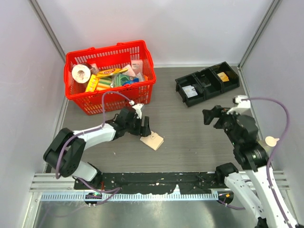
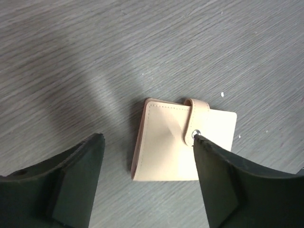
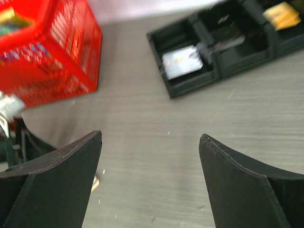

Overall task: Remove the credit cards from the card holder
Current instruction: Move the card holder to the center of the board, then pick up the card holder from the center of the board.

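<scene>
Open bench (image 1: pixel 190 147) is seen all round the card holder (image 2: pixel 166 142), laid flat with its tab snapped shut. The left hand (image 2: pixel 147 138) is spread wide above it, nothing gripped. The right hand (image 3: pixel 149 135) is held open, empty, well apart. A red basket (image 1: pixel 109 97) is set close behind.

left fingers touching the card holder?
Cannot tell. In the left wrist view one left finger overlaps the card holder at its snap and the other stands clear; no view shows height.
</scene>
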